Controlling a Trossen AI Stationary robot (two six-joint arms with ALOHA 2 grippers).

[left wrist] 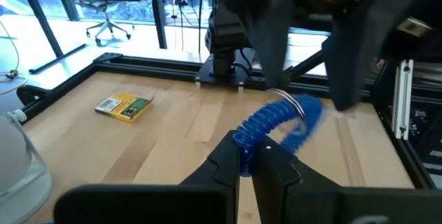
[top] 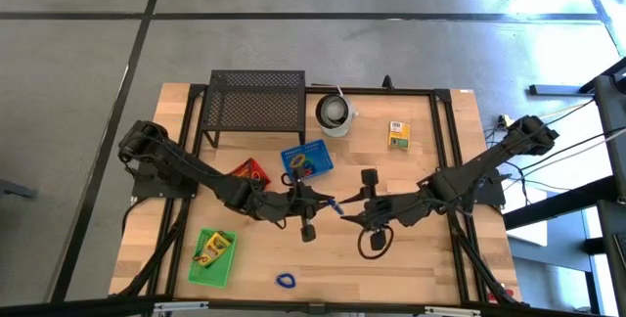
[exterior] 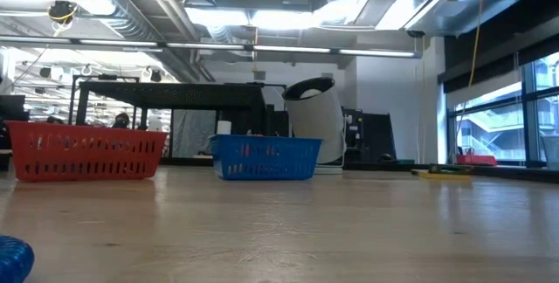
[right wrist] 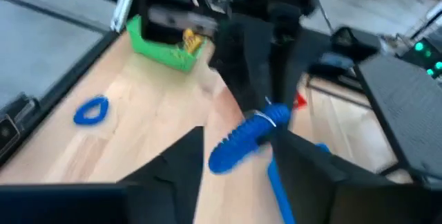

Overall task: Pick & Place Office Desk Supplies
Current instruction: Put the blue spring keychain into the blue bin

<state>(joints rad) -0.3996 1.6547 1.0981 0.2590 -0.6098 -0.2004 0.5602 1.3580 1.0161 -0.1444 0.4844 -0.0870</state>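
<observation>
From above, a wooden table holds two dark arms that reach inward and meet near its middle. The left gripper and the right gripper face each other, with a blue coiled loop stretched between them. A black mesh stand sits at the far edge, a white cup beside it. A blue basket lies near the stand, a red basket to its left, and a green basket by the near left edge. A yellow-and-green box lies alone on the far right part of the table. A second blue loop rests on the wood near the front edge.

At table height, the red basket and blue basket stand side by side, the white cup behind them. The stand rises at the back. No gripper shows here.

From the left wrist, the left gripper is closed, pinching one end of the blue coiled loop. The right gripper looms blurred beyond it, at the loop's other end. The yellow-and-green box lies flat well off on the wood.

From the right wrist, the right gripper has its fingers parted, the blue coiled loop lying between them. The second blue loop and green basket show beyond.
</observation>
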